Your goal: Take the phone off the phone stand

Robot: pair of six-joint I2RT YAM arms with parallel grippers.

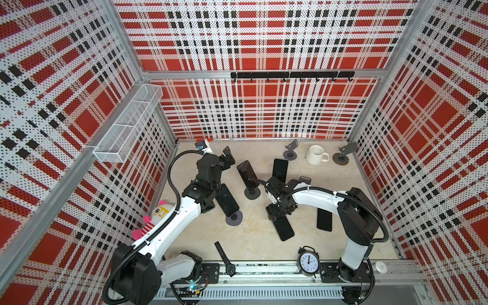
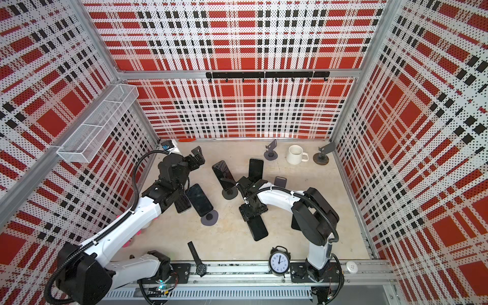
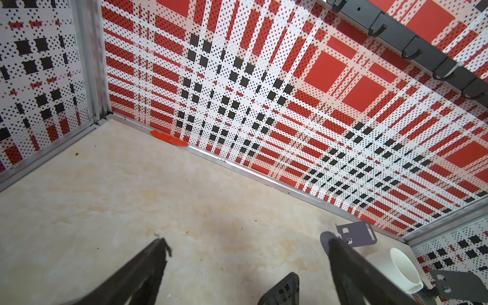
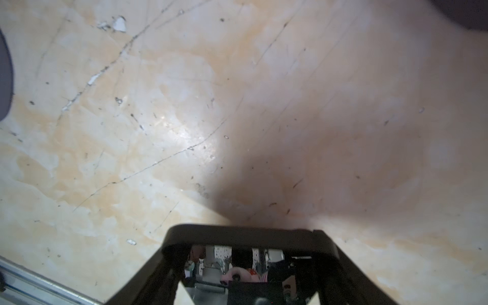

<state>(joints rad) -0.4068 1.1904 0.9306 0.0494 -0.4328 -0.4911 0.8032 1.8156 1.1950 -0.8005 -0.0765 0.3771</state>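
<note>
You have the phone [image 1: 285,231] clamped across its width in the right gripper [image 1: 277,219], at lower centre of both top views; the right wrist view shows its edge spanning both fingers. Whether it touches the table [image 1: 253,237] cannot be told. A phone stand [image 1: 305,181] sits just behind that wrist, apart from the phone. Your left gripper [image 1: 229,156] hangs at upper left of the table, jaws spread wide, holding nothing.

Even bright light; wide-angle bowing at edges; right wrist view soft, dark shadow, glare on tabletop [image 4: 184,132].
</note>
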